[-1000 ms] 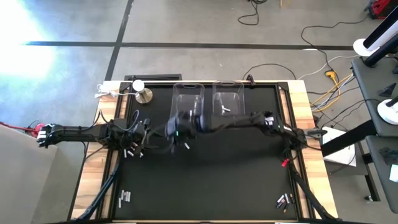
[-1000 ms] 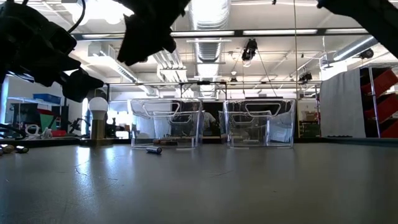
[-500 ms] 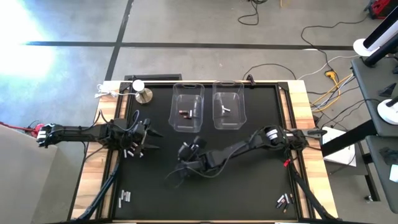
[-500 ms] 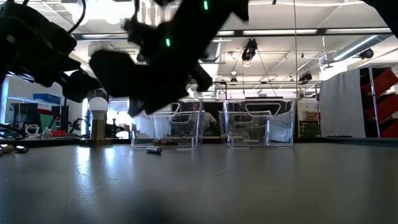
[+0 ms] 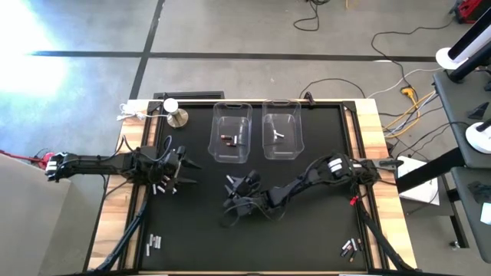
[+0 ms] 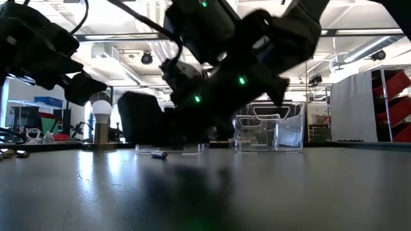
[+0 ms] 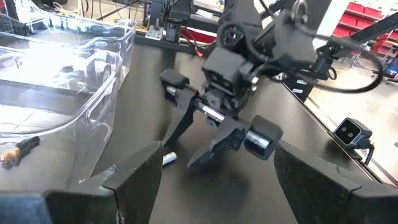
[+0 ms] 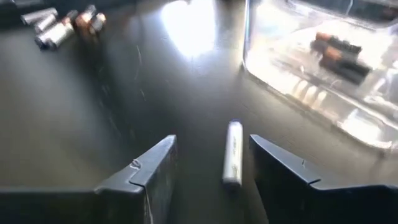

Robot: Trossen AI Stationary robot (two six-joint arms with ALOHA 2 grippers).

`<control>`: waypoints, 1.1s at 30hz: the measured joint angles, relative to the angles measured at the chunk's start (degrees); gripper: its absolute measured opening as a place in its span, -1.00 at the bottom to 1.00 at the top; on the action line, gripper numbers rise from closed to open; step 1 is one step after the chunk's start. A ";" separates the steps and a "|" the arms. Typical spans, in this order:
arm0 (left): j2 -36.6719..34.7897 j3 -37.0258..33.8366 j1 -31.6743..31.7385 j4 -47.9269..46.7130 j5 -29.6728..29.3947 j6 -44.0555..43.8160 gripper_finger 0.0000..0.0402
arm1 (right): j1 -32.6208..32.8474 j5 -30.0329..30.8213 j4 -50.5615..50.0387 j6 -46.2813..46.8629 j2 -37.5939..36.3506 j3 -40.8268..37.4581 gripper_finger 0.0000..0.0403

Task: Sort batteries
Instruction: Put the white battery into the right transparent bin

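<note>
A white battery (image 8: 232, 160) lies on the black mat (image 5: 307, 230), in front of the left clear bin (image 5: 232, 130). My right gripper (image 8: 211, 168) hangs low over it, open, one finger on each side and not touching it; the left wrist view shows this too, the right gripper (image 7: 181, 154) straddling the battery (image 7: 169, 159). The left bin holds dark batteries (image 5: 228, 139). The right bin (image 5: 281, 129) holds a white one (image 5: 278, 134). My left gripper (image 7: 214, 186) waits open at the table's left, beside a small heap of batteries (image 5: 165, 186).
A silver knob-like stand (image 5: 177, 117) is at the far left corner. More batteries lie at the near left (image 5: 153, 244) and near right (image 5: 350, 247). Cables run along the mat's left and right edges.
My right gripper has come away from above the left bin, swung toward the table's near edge and dropped to just above the mat, rolling its wrist as it went. It now straddles the white battery, which has not moved.
</note>
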 joint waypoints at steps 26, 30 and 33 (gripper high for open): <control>0.00 0.01 0.00 0.00 0.00 -0.01 0.41 | -4.94 -9.80 -0.08 3.89 3.37 -2.53 -0.78; 0.00 0.00 -0.02 0.00 0.00 -0.02 0.41 | -5.97 -13.28 -3.26 4.53 3.39 -2.47 -0.85; 0.00 0.01 0.00 -0.01 0.00 0.00 0.41 | -6.19 -14.88 -5.03 3.52 3.33 -2.29 -0.85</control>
